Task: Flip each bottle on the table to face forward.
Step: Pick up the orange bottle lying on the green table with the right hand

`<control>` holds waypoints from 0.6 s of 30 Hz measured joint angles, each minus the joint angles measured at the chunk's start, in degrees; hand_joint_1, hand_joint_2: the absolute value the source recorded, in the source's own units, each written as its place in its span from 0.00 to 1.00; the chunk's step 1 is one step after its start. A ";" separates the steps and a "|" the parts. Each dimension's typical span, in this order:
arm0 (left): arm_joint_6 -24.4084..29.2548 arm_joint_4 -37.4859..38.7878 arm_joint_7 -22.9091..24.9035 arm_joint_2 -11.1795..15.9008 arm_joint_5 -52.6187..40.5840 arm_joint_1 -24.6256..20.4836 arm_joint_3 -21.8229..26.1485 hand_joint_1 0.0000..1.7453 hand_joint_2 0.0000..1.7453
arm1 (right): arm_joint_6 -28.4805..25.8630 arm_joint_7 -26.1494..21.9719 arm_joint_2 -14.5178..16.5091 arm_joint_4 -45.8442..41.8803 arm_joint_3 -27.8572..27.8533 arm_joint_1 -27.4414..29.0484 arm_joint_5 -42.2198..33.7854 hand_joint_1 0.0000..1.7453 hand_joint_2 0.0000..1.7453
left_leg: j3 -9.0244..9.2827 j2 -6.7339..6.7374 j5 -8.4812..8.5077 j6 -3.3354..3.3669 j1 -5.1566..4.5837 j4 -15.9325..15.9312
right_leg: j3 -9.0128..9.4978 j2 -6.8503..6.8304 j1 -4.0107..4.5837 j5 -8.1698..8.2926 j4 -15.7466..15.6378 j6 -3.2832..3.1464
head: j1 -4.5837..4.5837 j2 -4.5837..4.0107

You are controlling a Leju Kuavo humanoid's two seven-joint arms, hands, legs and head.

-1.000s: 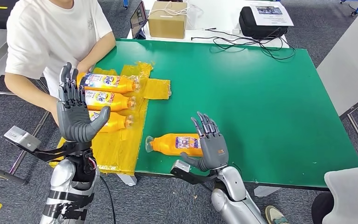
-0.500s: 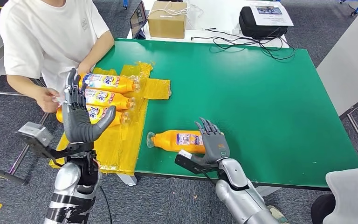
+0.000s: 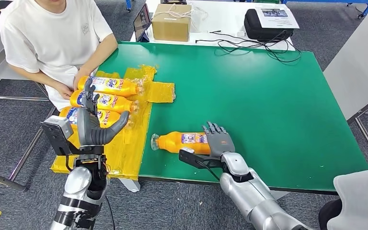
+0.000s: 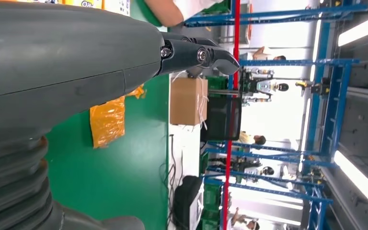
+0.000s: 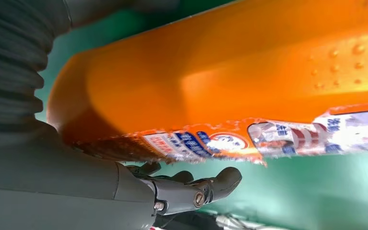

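Bright, even overhead light is filling the head view, and the table (image 3: 268, 96) is showing only soft, short shadows under the bottle (image 3: 179, 143) and cables. In the left wrist view, ceiling tubes (image 4: 364, 28) are glaring white and washing out the far room. In the right wrist view the bottle (image 5: 230, 72) is sitting too close and blurring.

The head view looks forward and down over the green table (image 3: 249, 86). The left wrist view looks far along it, sideways. The right wrist view sits close against the bottle (image 5: 249, 62).
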 joint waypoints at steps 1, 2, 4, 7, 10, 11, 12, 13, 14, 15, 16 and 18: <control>-0.13 0.16 0.18 0.02 0.01 -0.10 -0.07 0.00 1.00 | 0.85 0.12 -0.20 0.31 0.33 -0.43 -0.25 1.00 1.00 | 0.04 -0.01 0.00 0.01 0.00 0.00 | 0.05 0.00 0.00 0.01 0.00 0.01 | 0.01 0.00; -0.28 0.34 0.42 0.04 0.13 -0.24 -0.14 0.00 1.00 | 1.61 0.14 -0.43 0.61 0.62 -0.88 -0.56 1.00 1.00 | 0.06 -0.01 0.02 0.02 -0.01 0.00 | 0.08 0.00 -0.01 0.05 -0.01 0.02 | 0.00 0.00; -0.70 0.82 0.96 0.08 0.56 -0.66 -0.32 0.00 1.00 | 3.14 0.06 -0.96 1.20 1.21 -1.83 -1.39 1.00 1.00 | 0.08 -0.03 0.07 0.07 -0.02 0.00 | 0.12 -0.01 -0.02 0.13 -0.01 0.04 | 0.00 0.00; -1.47 1.67 1.59 0.17 1.14 -1.46 -0.69 0.00 1.00 | 5.08 -0.41 -1.61 1.91 2.01 -3.20 -2.54 1.00 1.00 | 0.08 -0.04 0.14 0.12 -0.02 0.01 | 0.17 -0.02 -0.02 0.21 -0.01 0.07 | -0.01 0.00; -1.75 2.37 1.72 0.30 1.32 -2.06 -1.02 0.00 1.00 | 5.74 -0.83 -1.99 2.41 2.39 -3.93 -2.98 1.00 1.00 | 0.08 -0.04 0.15 0.12 -0.02 0.02 | 0.18 -0.02 -0.03 0.23 -0.01 0.08 | -0.01 0.00; -1.76 2.54 1.72 0.34 1.35 -2.19 -1.11 0.00 1.00 | 5.80 -0.90 -2.08 2.54 2.48 -4.07 -3.02 1.00 1.00 | 0.07 -0.04 0.15 0.12 -0.02 0.02 | 0.18 -0.03 -0.02 0.23 -0.01 0.08 | -0.01 0.00; -1.76 2.69 1.73 0.38 1.36 -2.28 -1.16 0.00 1.00 | 5.83 -0.92 -2.13 2.65 2.56 -4.20 -3.04 1.00 1.00 | 0.07 -0.03 0.15 0.12 -0.02 0.02 | 0.18 -0.03 -0.02 0.23 -0.01 0.08 | -0.01 0.00; -1.76 2.83 1.73 0.40 1.36 -2.34 -1.20 0.00 1.00 | 5.86 -0.92 -2.16 2.75 2.62 -4.30 -3.05 1.00 1.00 | 0.07 -0.03 0.15 0.12 -0.02 0.02 | 0.17 -0.03 -0.02 0.23 -0.01 0.08 | -0.01 0.00; -1.77 2.95 1.73 0.43 1.36 -2.39 -1.22 0.00 1.00 | 5.86 -0.92 -2.19 2.84 2.66 -4.37 -3.05 1.00 1.00 | 0.06 -0.03 0.14 0.12 -0.02 0.02 | 0.17 -0.03 -0.02 0.23 -0.01 0.08 | -0.01 0.00; -1.78 3.03 1.73 0.45 1.36 -2.42 -1.23 0.00 1.00 | 5.85 -0.92 -2.20 2.89 2.68 -4.43 -3.05 1.00 1.00 | 0.06 -0.03 0.14 0.12 -0.02 0.02 | 0.16 -0.03 -0.02 0.23 -0.01 0.08 | -0.01 0.00; -1.78 3.09 1.73 0.47 1.36 -2.43 -1.24 0.00 1.00 | 5.85 -0.92 -2.21 2.93 2.70 -4.46 -3.05 1.00 1.00 | 0.06 -0.03 0.14 0.12 -0.02 0.02 | 0.16 -0.03 -0.02 0.23 -0.01 0.08 | -0.01 0.00; -1.79 3.14 1.73 0.50 1.36 -2.45 -1.25 0.00 1.00 | 5.86 -0.92 -2.22 3.00 2.74 -4.49 -3.05 1.00 1.00 | 0.05 -0.03 0.14 0.12 -0.02 0.01 | 0.15 -0.03 -0.02 0.22 -0.01 0.08 | -0.01 0.00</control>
